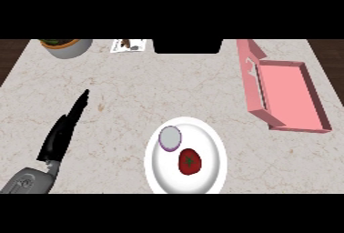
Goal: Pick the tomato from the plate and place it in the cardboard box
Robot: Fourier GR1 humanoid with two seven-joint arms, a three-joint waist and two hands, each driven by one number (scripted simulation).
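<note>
Nearest me, the left robot hand [60,136] is released, fingers straight, pointing away over the bench [134,91]. I can't tell if it touches the surface, and its grey forearm is cut off at the edge. Just to its right sits the white plate [205,177], near rim clipped, carrying the tomato [190,161], with a purple-edged slice [170,138] just beyond. Farther right, the pink box [289,95] lies open. Farthest, beyond the hand, a pot [65,47] is half cut off.

Light even, diffuse across pale marbled stone counter [121,113]; round white plate [168,175] brightest; pink cardboard box [289,95] walls slightly darker than its floor
</note>
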